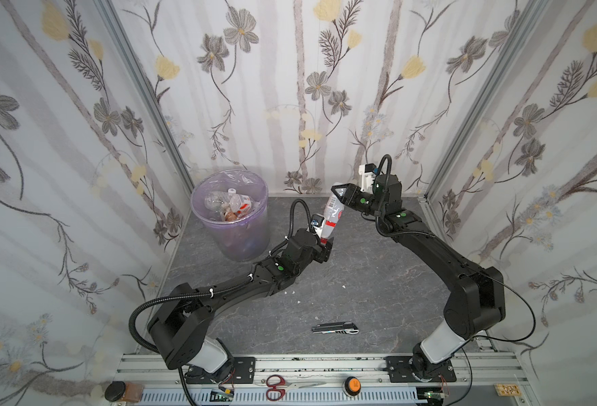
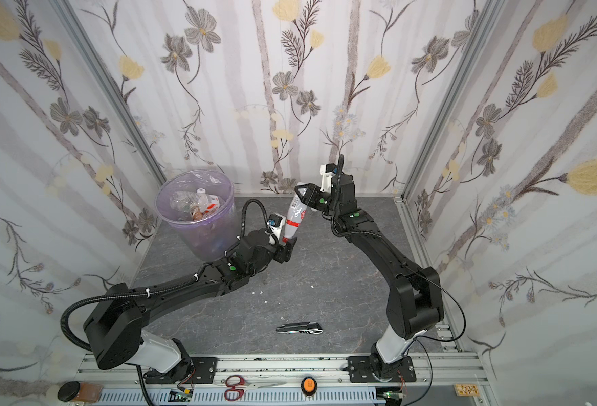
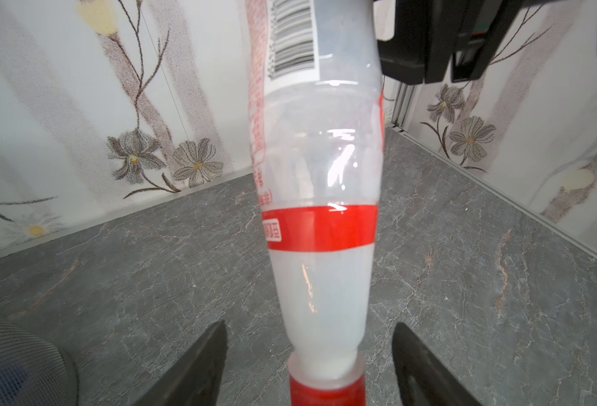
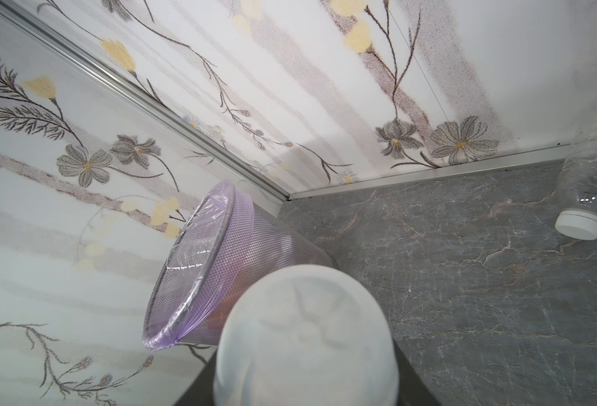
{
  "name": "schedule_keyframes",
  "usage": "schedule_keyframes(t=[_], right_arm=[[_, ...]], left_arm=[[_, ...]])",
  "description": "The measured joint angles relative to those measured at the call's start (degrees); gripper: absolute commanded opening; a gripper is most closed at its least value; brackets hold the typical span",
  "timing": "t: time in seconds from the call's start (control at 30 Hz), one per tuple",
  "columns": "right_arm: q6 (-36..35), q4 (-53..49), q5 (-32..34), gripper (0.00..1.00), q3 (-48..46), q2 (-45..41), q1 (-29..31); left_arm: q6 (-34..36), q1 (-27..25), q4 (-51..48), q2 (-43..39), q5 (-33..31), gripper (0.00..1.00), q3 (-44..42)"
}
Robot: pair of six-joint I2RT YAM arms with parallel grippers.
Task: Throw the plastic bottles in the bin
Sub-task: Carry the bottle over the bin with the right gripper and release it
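Note:
A milky plastic bottle [image 1: 332,216] [image 2: 295,218] with a red band and red cap hangs tilted above the grey table, cap end down. My right gripper [image 1: 339,193] [image 2: 302,192] is shut on its base end, and in the right wrist view the base [image 4: 304,334] fills the space between the fingers. My left gripper [image 1: 325,246] [image 3: 311,327] stands open around the cap end, both fingers clear of the bottle [image 3: 320,175]. The bin [image 1: 198,218] [image 2: 161,214] [image 4: 219,274] stands at the back left with several bottles [image 1: 235,204] inside. Another clear bottle [image 4: 589,175] with a white cap shows only in the right wrist view.
A grey folding utility knife [image 1: 335,328] [image 2: 299,328] lies on the table near the front. Red-handled scissors [image 1: 277,386] and an orange button [image 1: 351,385] sit on the front rail. Small white scraps [image 1: 299,301] dot the table. Flowered walls close in three sides.

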Motion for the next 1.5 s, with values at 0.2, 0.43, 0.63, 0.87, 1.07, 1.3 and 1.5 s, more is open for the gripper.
schedule_keyframes(t=[0.2, 0.43, 0.63, 0.87, 1.07, 1.3, 1.5], right_arm=[[-0.96, -0.57, 2.49, 0.45, 6.69, 1.92, 0.33], [-4.9, -1.62, 6.93, 0.43, 20.65, 2.71, 2.32], [-8.66, 5.77, 13.44, 0.43, 25.14, 1.01, 5.55], [-12.11, 21.88, 20.81, 0.43, 33.38, 5.9, 11.45], [-12.74, 20.24, 22.18, 0.48, 63.58, 30.34, 17.2], [-13.22, 6.16, 19.15, 1.0, 66.14, 43.89, 22.95], [-16.96, 3.54, 19.41, 1.0, 65.75, 40.26, 21.9]], left_arm=[[-0.35, 0.04, -3.23, -5.95, -1.29, 1.0, 0.55], [-0.22, 2.91, -9.77, -16.02, -2.73, 1.0, 6.01], [-3.58, 14.47, -13.18, -24.22, -1.97, 1.0, 13.94], [-11.52, 30.03, -15.61, -28.48, 7.85, 1.0, 17.11], [-15.28, 35.8, -17.99, -30.82, 13.11, 1.0, 13.51], [-18.23, 41.09, -19.04, -32.2, 17.03, 1.0, 10.69], [-19.71, 41.86, -19.41, -31.65, 19.47, 1.0, 10.14]])
